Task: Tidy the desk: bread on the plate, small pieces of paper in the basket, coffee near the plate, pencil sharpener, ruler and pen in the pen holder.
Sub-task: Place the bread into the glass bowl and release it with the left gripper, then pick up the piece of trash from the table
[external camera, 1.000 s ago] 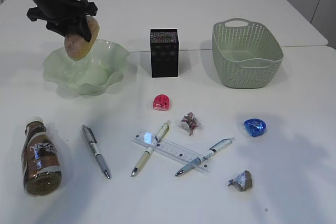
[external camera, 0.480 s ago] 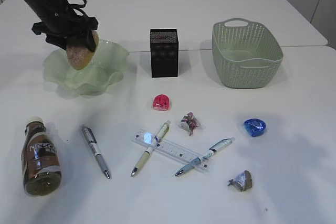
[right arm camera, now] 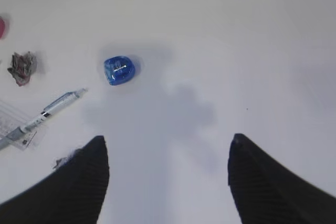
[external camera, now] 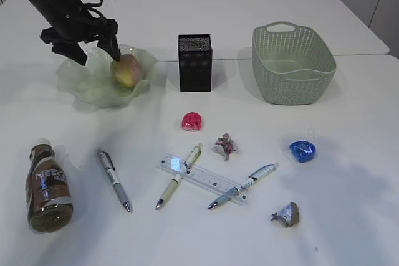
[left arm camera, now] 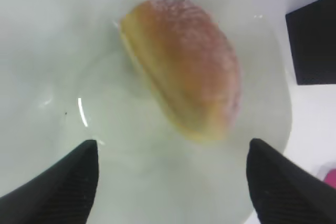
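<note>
Pale-green plate (external camera: 81,85) holds the bread (left arm camera: 184,72) | my left claw (left arm camera: 170,174) spread empty above | right claw (right arm camera: 168,182) apparently open, idle | paper, coffee (external camera: 48,186), stationery untouched on worktop.

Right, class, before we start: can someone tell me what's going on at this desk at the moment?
A two-armed robot is tidying it. The left end effector hangs open over the green plate, and the bread lies on the plate, free of its fingers. The right end effector hovers open above the table near the blue sharpener. The pens, ruler, paper scraps and coffee bottle lie unsorted; the basket looks empty.
</note>
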You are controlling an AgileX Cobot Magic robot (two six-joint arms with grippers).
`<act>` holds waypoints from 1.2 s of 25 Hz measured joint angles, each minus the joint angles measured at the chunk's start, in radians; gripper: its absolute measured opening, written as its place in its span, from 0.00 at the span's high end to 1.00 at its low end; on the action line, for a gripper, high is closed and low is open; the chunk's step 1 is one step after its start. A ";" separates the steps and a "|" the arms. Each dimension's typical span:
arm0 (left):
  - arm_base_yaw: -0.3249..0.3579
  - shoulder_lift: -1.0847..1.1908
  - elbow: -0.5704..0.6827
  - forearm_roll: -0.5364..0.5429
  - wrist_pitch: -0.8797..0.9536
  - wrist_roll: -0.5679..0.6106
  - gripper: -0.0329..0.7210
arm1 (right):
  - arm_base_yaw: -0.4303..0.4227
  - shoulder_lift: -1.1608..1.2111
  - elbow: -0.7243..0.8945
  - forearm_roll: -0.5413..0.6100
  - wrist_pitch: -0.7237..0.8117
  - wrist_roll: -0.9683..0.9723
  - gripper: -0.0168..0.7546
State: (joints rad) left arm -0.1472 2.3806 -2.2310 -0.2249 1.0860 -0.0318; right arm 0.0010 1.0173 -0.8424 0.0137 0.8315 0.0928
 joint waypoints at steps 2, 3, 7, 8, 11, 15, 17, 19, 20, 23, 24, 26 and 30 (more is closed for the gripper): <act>0.004 0.000 0.000 0.016 0.042 0.000 0.12 | 0.000 0.000 0.000 0.000 0.022 0.000 0.26; 0.009 -0.007 0.000 0.027 0.060 0.000 0.12 | 0.000 0.000 0.000 0.002 0.027 0.000 0.26; 0.036 -0.071 0.000 0.046 0.097 0.000 0.13 | 0.000 0.000 0.000 0.006 0.027 0.000 0.26; 0.040 -0.096 0.000 0.048 0.104 0.000 0.13 | 0.000 0.000 0.000 0.006 0.027 0.000 0.26; 0.059 -0.173 -0.002 0.052 0.133 0.017 0.16 | 0.000 0.000 0.000 0.041 0.029 -0.002 0.26; 0.063 -0.277 -0.002 0.088 0.155 0.040 0.18 | 0.000 0.000 0.000 0.093 0.055 -0.030 0.26; 0.063 -0.334 -0.002 0.099 0.159 0.047 0.18 | 0.000 0.000 0.000 0.128 0.073 -0.066 0.26; 0.061 -0.407 0.006 0.110 0.161 0.051 0.18 | 0.000 0.000 0.000 0.181 0.100 -0.139 0.26; 0.059 -0.442 0.021 0.117 0.161 0.056 0.18 | 0.000 0.000 0.000 0.209 0.124 -0.181 0.26; 0.052 -0.580 0.108 0.127 0.163 0.060 0.18 | 0.000 0.000 0.000 0.263 0.164 -0.243 0.26; 0.052 -0.620 0.147 0.136 0.163 0.062 0.18 | 0.000 0.000 0.000 0.271 0.174 -0.257 0.26; 0.052 -0.720 0.255 0.161 0.167 0.062 0.18 | 0.000 0.000 0.000 0.271 0.174 -0.257 0.26; 0.050 -0.915 0.475 0.176 0.172 0.062 0.19 | 0.000 0.000 0.000 0.307 0.198 -0.277 0.26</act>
State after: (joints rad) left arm -0.0972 1.4658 -1.7559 -0.0489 1.2584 0.0305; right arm 0.0010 1.0173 -0.8424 0.3203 1.0298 -0.1840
